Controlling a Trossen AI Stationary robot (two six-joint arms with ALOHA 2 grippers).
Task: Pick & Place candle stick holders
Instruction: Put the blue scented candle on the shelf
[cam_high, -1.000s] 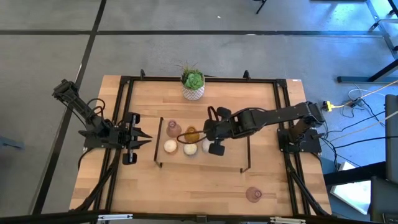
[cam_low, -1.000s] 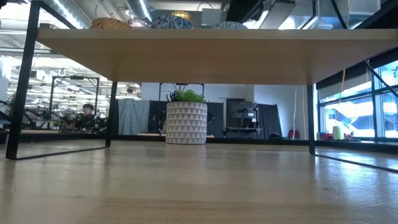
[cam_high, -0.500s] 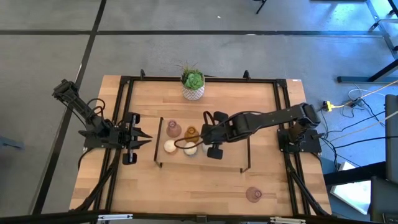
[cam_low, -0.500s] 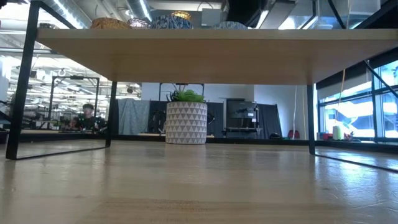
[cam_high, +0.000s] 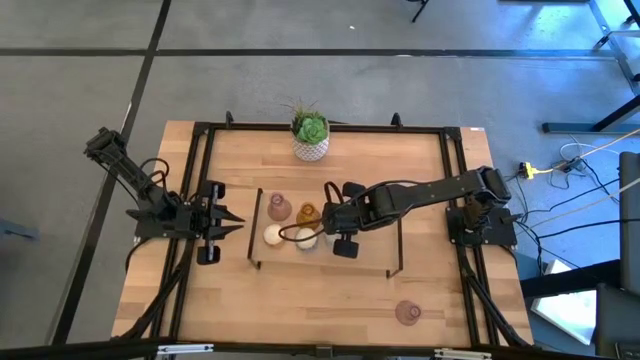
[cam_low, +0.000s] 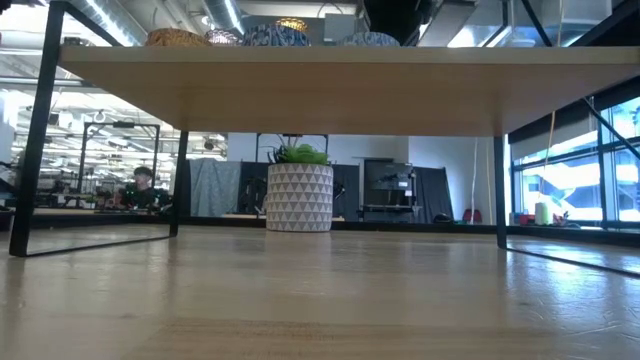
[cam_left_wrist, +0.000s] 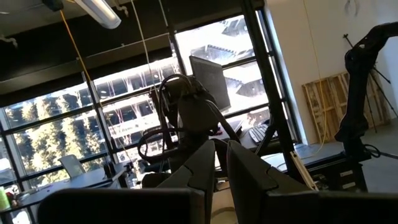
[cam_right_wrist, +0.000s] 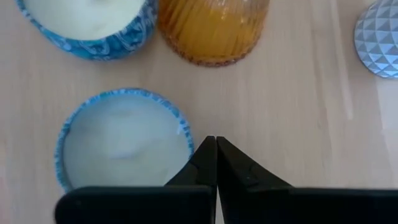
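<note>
Candle stick holders sit clustered on a raised wooden shelf (cam_high: 370, 262) over the table: a dusty-pink vase-like holder (cam_high: 279, 207), a ribbed amber glass holder (cam_right_wrist: 212, 30) and low round ones with cream-white tops and blue patterned sides. One more dusty-pink holder (cam_high: 407, 312) stands alone on the table, well apart from both grippers.

Over the last second the right gripper (cam_right_wrist: 216, 163) has lowered toward the shelf beside the cluster. Its fingers are now pressed together with nothing between them, their tips just beside the rim of the nearest low cream-and-blue holder (cam_right_wrist: 121, 142). The amber holder stands just ahead of the tips, with a second low cream-and-blue holder (cam_right_wrist: 87, 25) next to it. That probably means the approach is nearly done, but the fingers must spread before any grasp.

A faceted silvery-white round piece (cam_right_wrist: 376, 36) sits off to the other side of the fingers. The close packing is the main obstacle: spreading fingers could nudge a neighbour.

The left gripper (cam_high: 222, 222) waits beyond the shelf's end, fingers closed and empty. A white patterned pot with a green plant (cam_high: 311, 136) stands at the table's far edge, clear of the work.
</note>
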